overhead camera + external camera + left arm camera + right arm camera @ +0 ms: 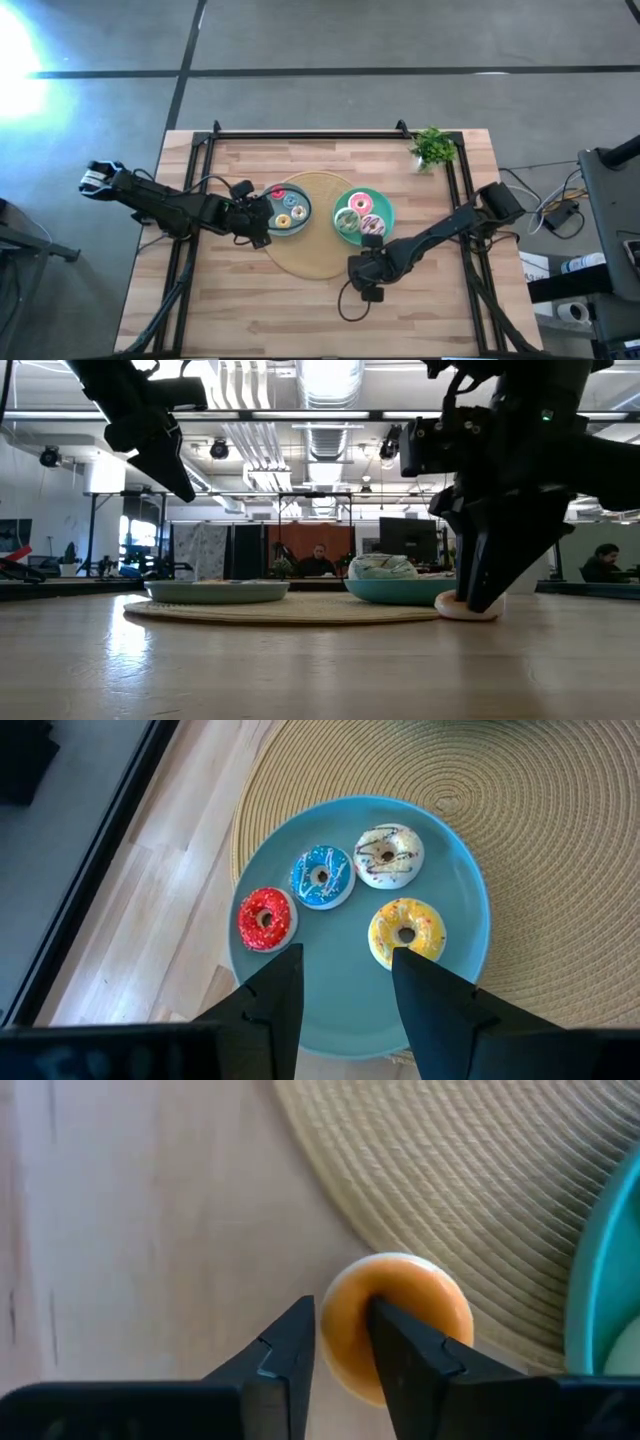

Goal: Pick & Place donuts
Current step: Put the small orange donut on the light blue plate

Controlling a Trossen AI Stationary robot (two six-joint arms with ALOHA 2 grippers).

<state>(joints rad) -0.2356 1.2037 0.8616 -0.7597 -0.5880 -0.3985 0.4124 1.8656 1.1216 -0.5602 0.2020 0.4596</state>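
Donuts look light, stiff and slick: the orange donut (395,1325) lies on the surface beside the woven mat (470,1200), the right gripper (340,1345) jaws narrowing across one side of its ring, while the left gripper (345,985) hovers part-open, empty, over the blue plate (460,880).

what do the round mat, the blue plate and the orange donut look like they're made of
Round mat: seemingly woven straw or rope, matte, shown by its coiled ridges.
Blue plate: probably plastic or glazed ceramic; smooth, even colour, soft sheen.
Orange donut: looks like moulded plastic or rubber, smooth and slightly glossy, with a pale underside; hard to tell which.
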